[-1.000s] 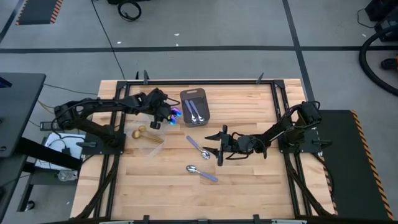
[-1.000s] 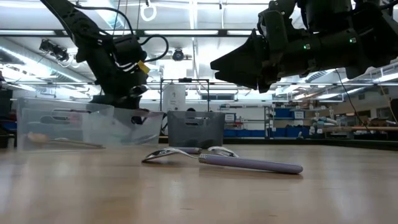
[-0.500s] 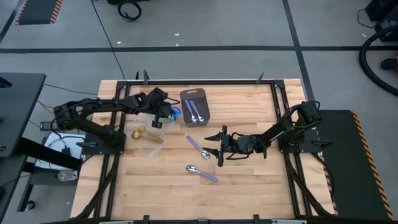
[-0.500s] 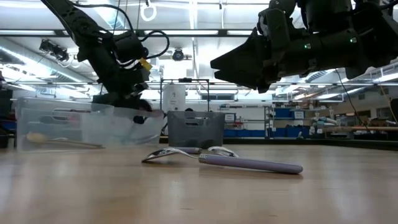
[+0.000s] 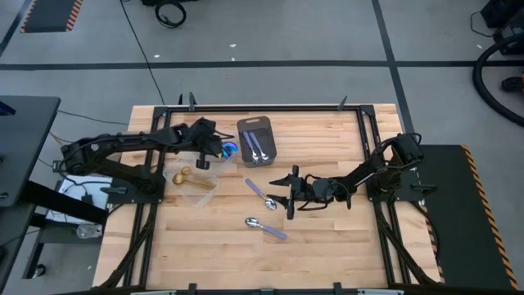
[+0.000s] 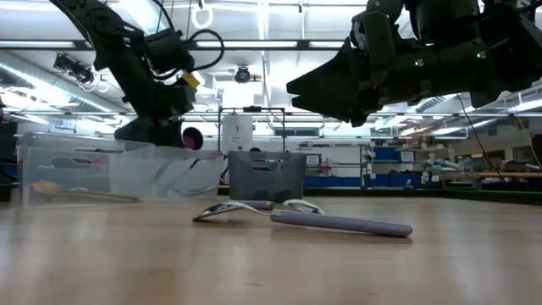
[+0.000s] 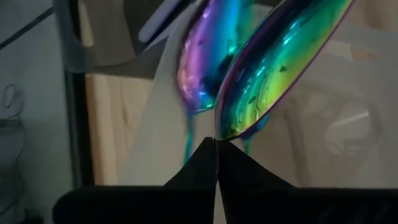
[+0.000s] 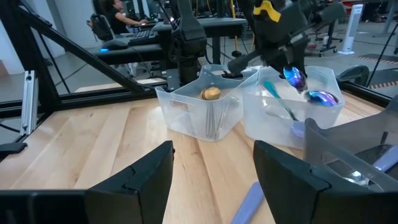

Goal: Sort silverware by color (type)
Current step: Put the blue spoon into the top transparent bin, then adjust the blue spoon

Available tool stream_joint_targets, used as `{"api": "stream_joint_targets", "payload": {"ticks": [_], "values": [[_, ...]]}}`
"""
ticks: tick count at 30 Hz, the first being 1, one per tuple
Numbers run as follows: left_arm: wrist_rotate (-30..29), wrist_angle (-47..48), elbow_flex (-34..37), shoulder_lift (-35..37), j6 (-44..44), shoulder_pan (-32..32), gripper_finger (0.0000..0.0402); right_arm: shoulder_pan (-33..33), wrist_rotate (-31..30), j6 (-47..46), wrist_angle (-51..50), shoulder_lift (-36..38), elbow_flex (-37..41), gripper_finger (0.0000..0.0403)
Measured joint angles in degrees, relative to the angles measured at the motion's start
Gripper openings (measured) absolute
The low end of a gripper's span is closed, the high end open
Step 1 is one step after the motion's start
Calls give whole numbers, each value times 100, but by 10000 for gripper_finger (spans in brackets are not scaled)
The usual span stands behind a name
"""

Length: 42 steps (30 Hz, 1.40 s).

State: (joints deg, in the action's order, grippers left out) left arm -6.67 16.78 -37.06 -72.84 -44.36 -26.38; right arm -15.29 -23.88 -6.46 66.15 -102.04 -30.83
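Wooden planks run across your desk [image 5: 327, 246], with an open workshop of shelves and benches behind it. Your left gripper [image 5: 214, 157] has just snapped its fingers together over the clear tub [image 8: 298, 115] beside the grey tray [image 5: 257, 141], and it now pinches an iridescent spoon [image 7: 273, 68] by the neck; a moment ago those fingers stood apart lower in the tub, and the arm has since drawn up and back. A second rainbow spoon [image 7: 202, 62] lies just behind the held one, so check that you lifted only one. Gold spoons [image 5: 190, 176] sit in the neighbouring tub [image 5: 196, 184], and silver ones rest in the tray. Two lilac-handled spoons [image 5: 260, 194] and [image 5: 266, 228] lie loose on the desk. Your right gripper [image 5: 290, 192] hangs spread wide near them, holding nothing and unmoved. That suggests the sort is partly done, and the loose pair looks like your next job.
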Motion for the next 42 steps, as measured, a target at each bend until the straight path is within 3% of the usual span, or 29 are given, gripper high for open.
{"api": "stream_joint_targets", "payload": {"ticks": [7, 12, 18, 32, 42], "values": [[-377, 665, -401, 173, -44, 67, 8, 2, 2, 2, -24, 0, 0, 230], [-377, 1481, -836, 165, -91, 56, 8, 0, 5, 0, -24, 0, 0, 230], [-155, 2023, -883, 160, 108, -126, 12, 0, 104, 0, -24, 0, 0, 230], [-128, 1935, -883, 160, 822, -159, 69, 0, 109, -2, 16, 0, 0, 230], [90, 957, -568, 149, 745, -706, 92, -14, 153, -3, 73, 0, 0, 230]]}}
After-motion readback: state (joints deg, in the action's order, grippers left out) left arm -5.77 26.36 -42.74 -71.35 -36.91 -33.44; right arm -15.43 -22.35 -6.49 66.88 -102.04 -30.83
